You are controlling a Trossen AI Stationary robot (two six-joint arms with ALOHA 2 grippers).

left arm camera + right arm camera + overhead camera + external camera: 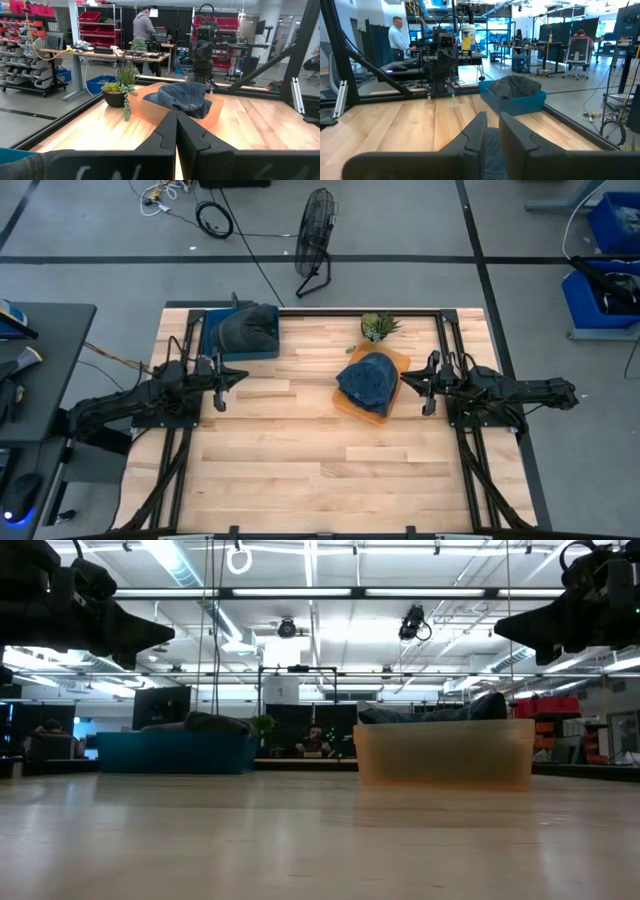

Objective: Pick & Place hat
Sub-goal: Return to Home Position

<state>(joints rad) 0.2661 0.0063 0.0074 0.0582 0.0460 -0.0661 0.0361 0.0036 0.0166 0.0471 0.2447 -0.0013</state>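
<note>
Black cap [250, 328] lies clear of both sets of jaws, heaped in the blue bin [245, 354] at the worktop's [300, 470] far-left corner.

Left gripper [240, 376]: jaws pressed together on nothing. It hangs by the left edge, just on the near side of the blue bin, pointing inward across the boards.

Right gripper [403, 380]: jaws all but together, a narrow slit between them, nothing held. It hangs off the right edge, with its tips close to the orange bin [347, 406].

The orange bin sits right of centre, towards the far edge, and holds a mound of blue denim caps [368, 378]. A small potted plant [378, 326] stands just beyond it on the far edge.

The low view shows both arms raised well above the boards. The dark heap in the blue bin may be one cap or several; its folds cannot be separated.

Judgement: placing looks complete, and both arms are already at rest.

Hazards:
- The dark fabric rises above the blue rim, so a low swing of the left arm past that corner could brush the wall and spill it.
- Dipping the right fingers could snag the denim mound and drag it.
</note>
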